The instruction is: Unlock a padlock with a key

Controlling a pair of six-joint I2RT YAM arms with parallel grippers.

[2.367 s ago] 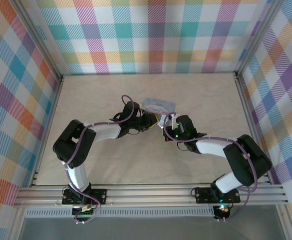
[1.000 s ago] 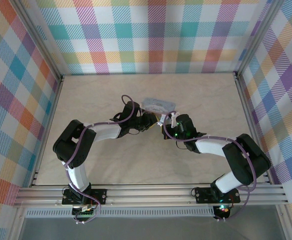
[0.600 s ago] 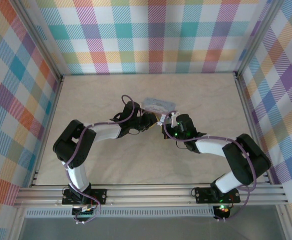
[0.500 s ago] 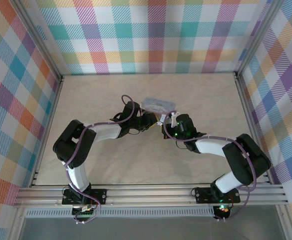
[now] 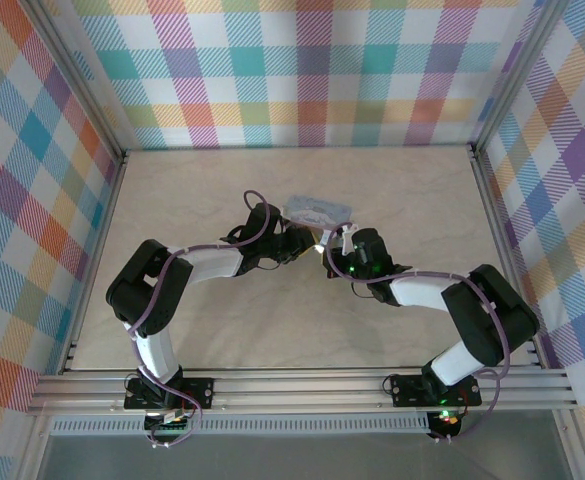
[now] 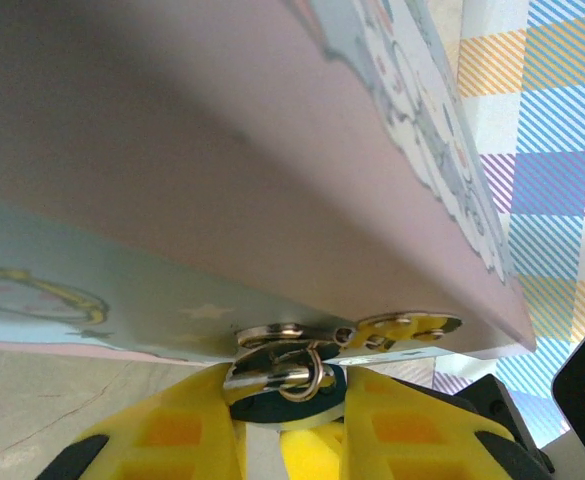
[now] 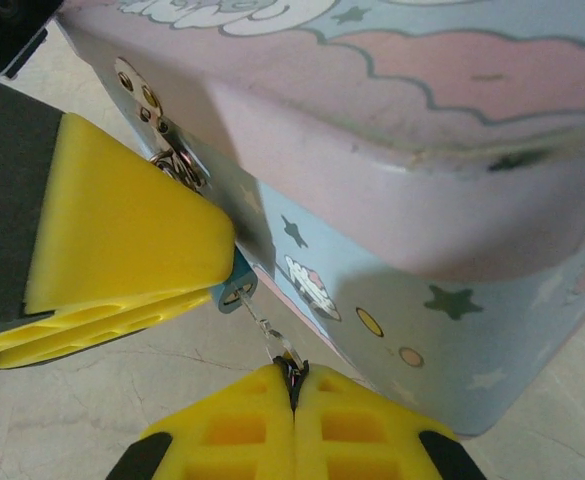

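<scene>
Seen from above, two robot arms reach inward and meet near the middle of a pale marble-patterned table (image 5: 222,320), a little toward its far edge. There a small pastel cartoon-printed box (image 5: 319,209) lies, with checked walls of many colours on three sides of the table.

The left gripper (image 6: 292,408) has yellow fingers closed around the dark blue body of a tiny padlock (image 6: 272,402), pinching it from both sides. The padlock hangs against the front wall of the box, just under the pink lid. Its thin silver shackle (image 6: 317,376) loops through the metal hasp (image 6: 282,335) fixed to the box.

The right gripper (image 7: 294,385) comes in from the opposite side. Its two yellow fingers are pressed tightly together on the head of a small key (image 7: 272,335). The slim shaft of the key runs from those fingertips up to the bottom end of the padlock, where its tip meets the blue body. How far the key sits inside cannot be told. In the right wrist view, a left finger (image 7: 122,240) lies just beside the key and touches the padlock.
</scene>
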